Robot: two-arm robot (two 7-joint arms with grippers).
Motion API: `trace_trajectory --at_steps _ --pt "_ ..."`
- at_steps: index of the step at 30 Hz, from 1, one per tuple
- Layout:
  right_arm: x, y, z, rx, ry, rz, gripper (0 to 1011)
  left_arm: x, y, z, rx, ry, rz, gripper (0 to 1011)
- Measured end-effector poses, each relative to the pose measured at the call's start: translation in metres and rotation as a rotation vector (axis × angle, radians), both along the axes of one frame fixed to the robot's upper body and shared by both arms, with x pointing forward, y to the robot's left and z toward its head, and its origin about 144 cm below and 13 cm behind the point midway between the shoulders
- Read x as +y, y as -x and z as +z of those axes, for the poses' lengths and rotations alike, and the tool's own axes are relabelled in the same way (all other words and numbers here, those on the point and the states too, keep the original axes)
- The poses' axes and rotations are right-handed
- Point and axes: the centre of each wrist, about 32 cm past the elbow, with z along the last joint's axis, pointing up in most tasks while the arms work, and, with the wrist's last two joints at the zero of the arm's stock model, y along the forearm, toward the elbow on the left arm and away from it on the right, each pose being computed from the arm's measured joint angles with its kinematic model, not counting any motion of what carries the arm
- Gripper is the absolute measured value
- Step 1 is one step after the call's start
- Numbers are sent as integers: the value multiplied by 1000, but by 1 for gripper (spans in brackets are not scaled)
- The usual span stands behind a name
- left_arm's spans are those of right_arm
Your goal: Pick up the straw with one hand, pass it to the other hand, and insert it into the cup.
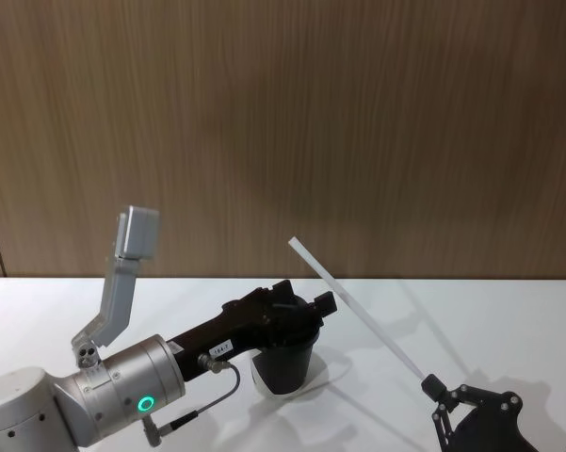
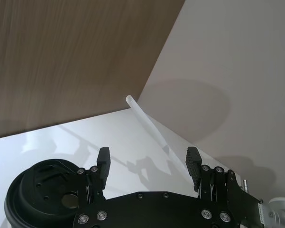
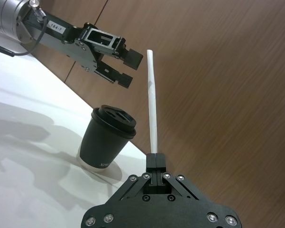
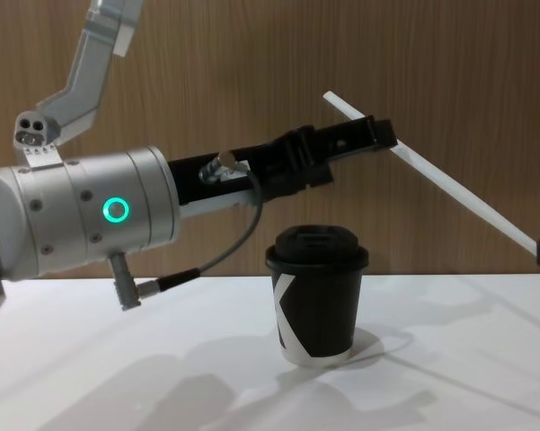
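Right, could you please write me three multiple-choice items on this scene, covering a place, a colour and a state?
1. Where does the cup stand? A on a shelf; B on the table, below the left gripper; C inside a box.
2. What colour is the straw? A black; B green; C white.
3. How is the left gripper? A open; B shut on the straw; C shut on the cup.
B: it stands on the table under that gripper. C: the straw in the right gripper is white. A: its fingers stand apart.
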Motion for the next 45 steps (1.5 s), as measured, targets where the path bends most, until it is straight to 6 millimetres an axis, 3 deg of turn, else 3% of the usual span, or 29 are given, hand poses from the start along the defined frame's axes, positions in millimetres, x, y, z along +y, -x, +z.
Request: trace_trajectory --at_steps 45 --pt "0 0 0 0 0 0 1 -30 -5 -3 56 82 -22 990"
